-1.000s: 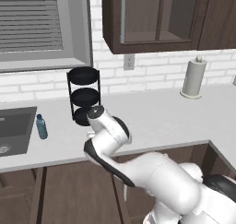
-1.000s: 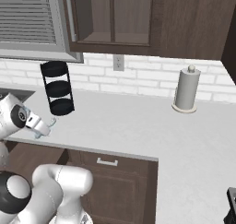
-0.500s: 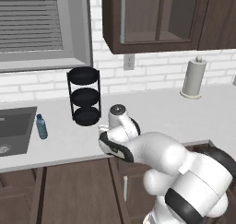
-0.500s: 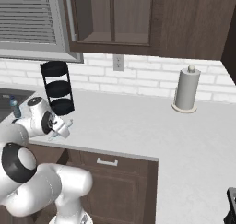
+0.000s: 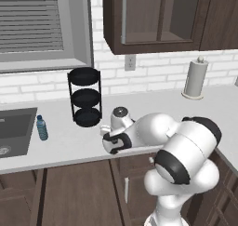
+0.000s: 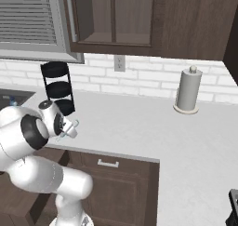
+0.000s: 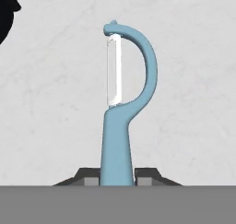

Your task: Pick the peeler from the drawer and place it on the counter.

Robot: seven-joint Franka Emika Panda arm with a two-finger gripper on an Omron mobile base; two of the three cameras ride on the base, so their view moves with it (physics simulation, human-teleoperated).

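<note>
The peeler (image 7: 120, 126) is clamped by its handle in the tool (image 7: 118, 176), centre frame, over the tabletop (image 7: 193, 80); lowering and release are judged next.

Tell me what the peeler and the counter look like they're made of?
The peeler in the gripper: its blue handle and curved frame look like smooth matte plastic, evenly coloured with no shine. Its pale blade strip could be metal or white plastic; hard to tell. The counter looks like polished stone, maybe marble, from faint grey veins on its light surface.
</note>
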